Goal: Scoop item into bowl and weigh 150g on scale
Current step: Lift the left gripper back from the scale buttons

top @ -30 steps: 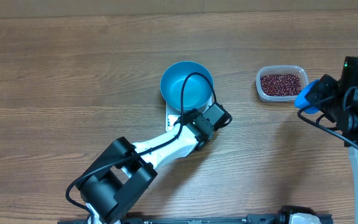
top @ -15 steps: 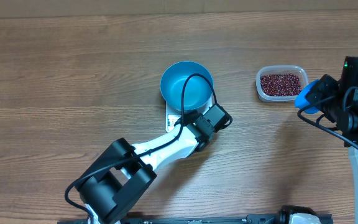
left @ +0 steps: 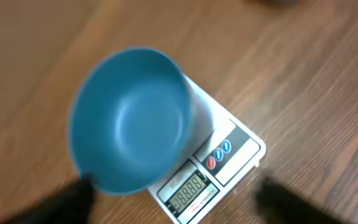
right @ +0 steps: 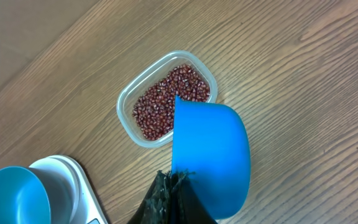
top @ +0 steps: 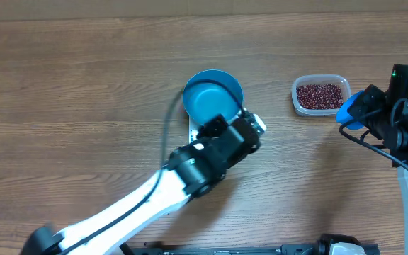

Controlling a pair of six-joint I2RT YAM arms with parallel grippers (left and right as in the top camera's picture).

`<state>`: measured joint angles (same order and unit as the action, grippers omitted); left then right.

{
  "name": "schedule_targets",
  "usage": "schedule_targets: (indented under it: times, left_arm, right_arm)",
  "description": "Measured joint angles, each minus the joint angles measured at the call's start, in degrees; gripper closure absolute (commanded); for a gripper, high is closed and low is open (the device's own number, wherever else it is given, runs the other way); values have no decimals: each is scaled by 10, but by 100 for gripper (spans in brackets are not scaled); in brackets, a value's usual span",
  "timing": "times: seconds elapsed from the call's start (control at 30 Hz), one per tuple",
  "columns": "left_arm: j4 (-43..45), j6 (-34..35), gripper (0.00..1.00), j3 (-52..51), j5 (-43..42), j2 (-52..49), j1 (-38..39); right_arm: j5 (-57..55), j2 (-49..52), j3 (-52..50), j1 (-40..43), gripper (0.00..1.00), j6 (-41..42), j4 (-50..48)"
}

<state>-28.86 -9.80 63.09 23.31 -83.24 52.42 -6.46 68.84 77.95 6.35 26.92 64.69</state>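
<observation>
wooden tabletop (top: 83,85) is carrying everything: the bowl (left: 129,118) is sitting empty on the scale (left: 229,155), and we are hovering our left gripper (left: 178,200) above it, jaws apart, gripping nothing. our right gripper (right: 169,185) is pinching the scoop (right: 213,155) near the tub (right: 124,99), where the beans (right: 163,102) are lying unscooped, unweighed.

- The left arm (top: 204,159) is covering the scale (top: 193,132) from the table's (top: 62,85) near edge, crowding the bowl (top: 207,99).
- Bare wood is lying open between bowl and tub (top: 321,95).
- The scoop (top: 348,110) is hanging just beside the tub.
</observation>
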Motion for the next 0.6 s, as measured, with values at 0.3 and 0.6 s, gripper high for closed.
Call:
schedule_targets:
  times: [0.3,0.6]
  left_arm:
    - [-66,87,0,0,-16,180,-50]
    - [-149,141,1,0,-102,238,-140]
  right_arm:
    - [0,0,0,0,96,0,0]
    - [0,0,0,0,96,0,0]
